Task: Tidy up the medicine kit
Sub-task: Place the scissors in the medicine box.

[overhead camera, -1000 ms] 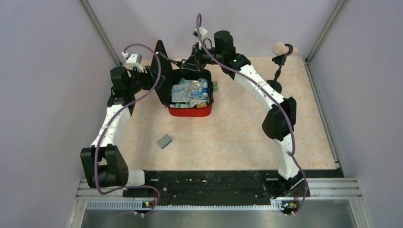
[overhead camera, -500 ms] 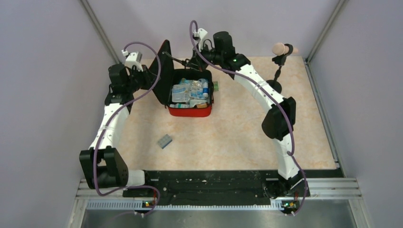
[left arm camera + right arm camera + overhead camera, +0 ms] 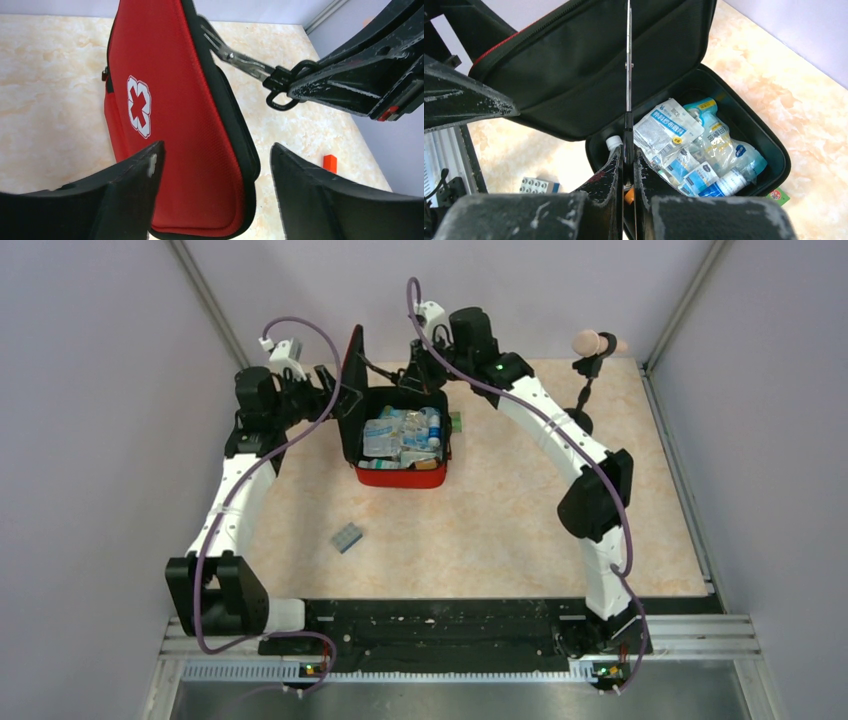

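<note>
Nearly done, not shut. Medicine kit (image 3: 400,477) sits open at far-centre tabletop (image 3: 500,530), lid (image 3: 165,100) upright, pouches & bottles inside. Your R gripper (image 3: 628,155) is clenched on the scissors; L gripper (image 3: 216,155) is released, straddling the lid. Left, I'd say: scissors into the kit, then close & zip.

The medicine kit's (image 3: 400,445) upright lid (image 3: 170,100) stands as a wall between the left gripper (image 3: 216,147), whose spread jaws flank it, and the open tray, crammed with packets and bottles. The right gripper (image 3: 628,150), pinched on the scissors, blocks the tray's far side. Bare table (image 3: 500,530) lies in front and to the right, broken by a small grey block (image 3: 347,537), a green one beside the kit and what appears to be a stand (image 3: 585,390) at the far right.
</note>
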